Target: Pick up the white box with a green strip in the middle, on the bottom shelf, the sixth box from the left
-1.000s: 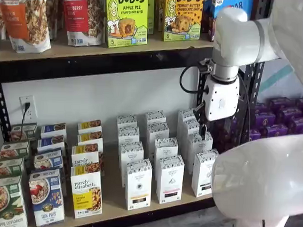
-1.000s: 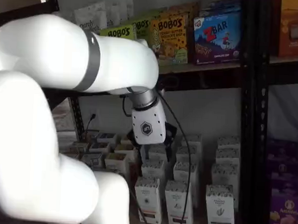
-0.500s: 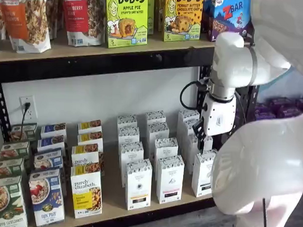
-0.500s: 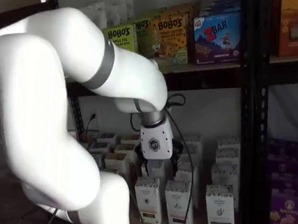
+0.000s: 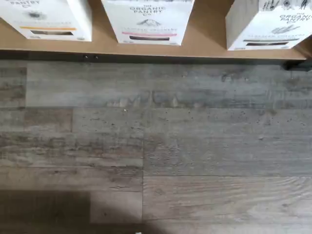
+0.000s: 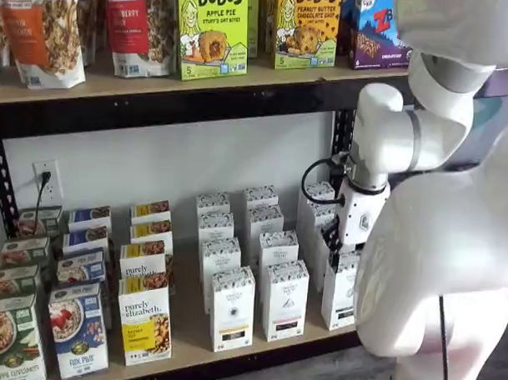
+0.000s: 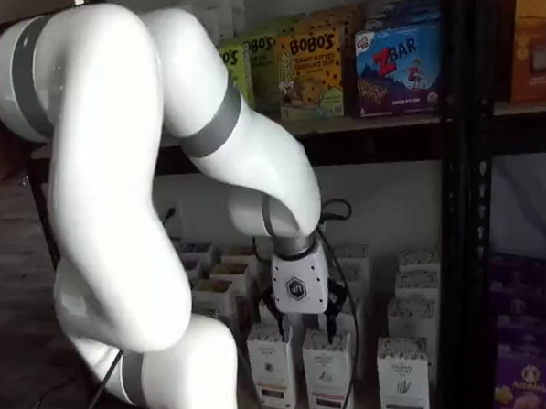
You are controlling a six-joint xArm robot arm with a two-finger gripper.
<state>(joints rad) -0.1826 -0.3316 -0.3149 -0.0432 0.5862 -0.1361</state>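
I see the tall white carton with a dark-greenish front strip standing at the front right of the light tan wooden bottom shelf, lower right in a shelf view. My white-bodied gripper hangs just above that right-hand row, right of centre. Its black fingers are wide open and hold nothing.

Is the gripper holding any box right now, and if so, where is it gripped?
No: the white-bodied gripper hangs before the tall white cartons on the tan wooden bottom shelf, its fingers open and empty.
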